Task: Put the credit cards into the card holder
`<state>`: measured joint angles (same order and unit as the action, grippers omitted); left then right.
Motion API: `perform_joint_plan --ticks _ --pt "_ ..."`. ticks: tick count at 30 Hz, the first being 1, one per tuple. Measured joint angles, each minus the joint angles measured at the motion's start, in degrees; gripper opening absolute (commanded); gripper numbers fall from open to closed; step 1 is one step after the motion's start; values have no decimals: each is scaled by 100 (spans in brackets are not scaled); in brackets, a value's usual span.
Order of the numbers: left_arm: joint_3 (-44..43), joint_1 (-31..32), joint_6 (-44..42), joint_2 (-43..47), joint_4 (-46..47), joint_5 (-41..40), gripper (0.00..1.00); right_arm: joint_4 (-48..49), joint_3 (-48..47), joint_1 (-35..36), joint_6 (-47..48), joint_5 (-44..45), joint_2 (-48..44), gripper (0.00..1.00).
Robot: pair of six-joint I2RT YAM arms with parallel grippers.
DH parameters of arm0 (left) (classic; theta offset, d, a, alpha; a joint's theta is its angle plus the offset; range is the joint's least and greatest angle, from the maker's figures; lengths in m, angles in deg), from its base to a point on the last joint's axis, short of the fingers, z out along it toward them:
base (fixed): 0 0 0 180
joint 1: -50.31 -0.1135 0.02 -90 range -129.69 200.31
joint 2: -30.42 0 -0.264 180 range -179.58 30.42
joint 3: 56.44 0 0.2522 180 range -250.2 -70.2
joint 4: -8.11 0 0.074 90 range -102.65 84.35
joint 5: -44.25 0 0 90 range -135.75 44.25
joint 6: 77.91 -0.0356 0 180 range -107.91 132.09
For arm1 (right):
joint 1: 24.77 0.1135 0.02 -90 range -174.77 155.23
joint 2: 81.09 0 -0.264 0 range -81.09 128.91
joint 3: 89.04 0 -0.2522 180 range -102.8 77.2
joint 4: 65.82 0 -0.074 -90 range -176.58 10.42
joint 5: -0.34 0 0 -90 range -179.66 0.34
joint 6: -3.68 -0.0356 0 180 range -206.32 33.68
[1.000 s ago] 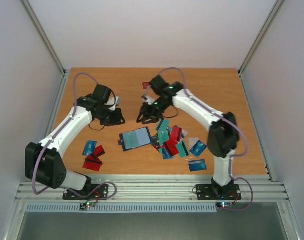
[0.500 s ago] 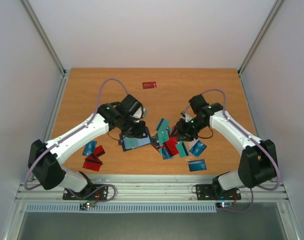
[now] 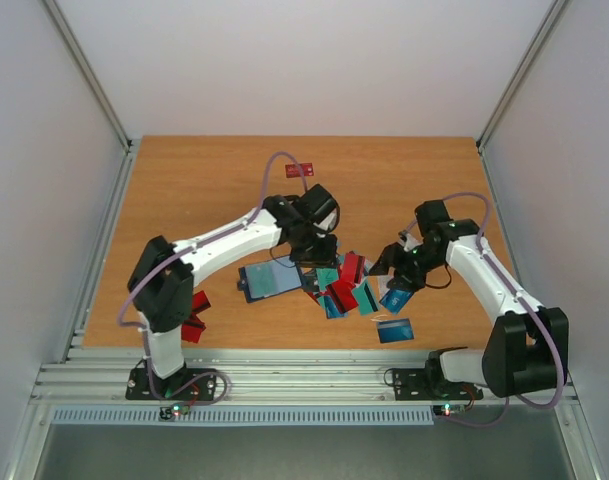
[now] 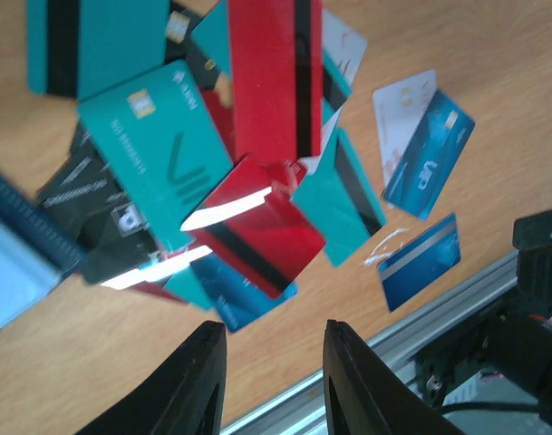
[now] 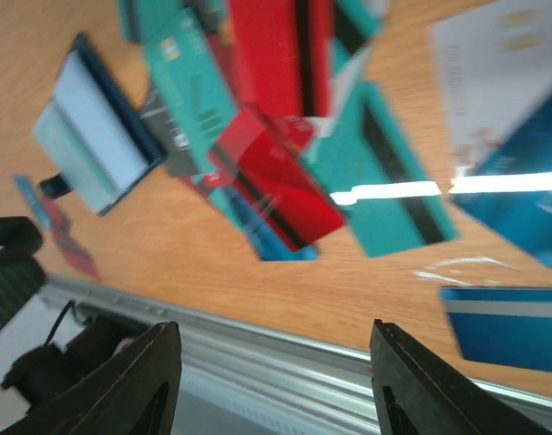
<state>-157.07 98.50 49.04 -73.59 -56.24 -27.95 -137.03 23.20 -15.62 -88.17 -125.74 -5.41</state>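
Note:
The credit cards [image 3: 342, 287] lie in a loose overlapping pile of teal, red, blue and pale grey right of centre. The card holder [image 3: 269, 278] lies open just left of the pile, its grey-blue inside up. My left gripper [image 3: 320, 252] hovers open and empty over the pile's left part, beside the holder. In the left wrist view a red card [image 4: 257, 227] lies beyond my gripper [image 4: 271, 367], and the holder [image 4: 8, 267] is at the left edge. My right gripper [image 3: 386, 266] is open wide and empty over the pile's right side. The right wrist view shows the pile [image 5: 285, 195] and holder [image 5: 94, 145].
A lone blue card [image 3: 395, 330] lies near the front edge. A red card [image 3: 300, 170] lies far back. More red and blue cards [image 3: 189, 318] lie at the left, partly under the left arm. A metal rail [image 3: 304, 375] runs along the front; walls close three sides.
My left arm has swung right, from the table's left over the holder to the card pile. My right arm has come forward and right, from the back to the pile's right side.

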Motion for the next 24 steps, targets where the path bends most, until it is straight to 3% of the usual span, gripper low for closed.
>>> perform_joint_plan --ticks 3,11,24 --pt "-426 17 -103 -459 59 118 33 -269 101 -284 35 496 -142 68" --pt "-1121 387 -542 -1370 92 407 33 -693 363 -431 -586 1510 -240 70" --pt "533 494 -387 -654 748 459 32 -380 1355 -433 -1764 2450 87 56"
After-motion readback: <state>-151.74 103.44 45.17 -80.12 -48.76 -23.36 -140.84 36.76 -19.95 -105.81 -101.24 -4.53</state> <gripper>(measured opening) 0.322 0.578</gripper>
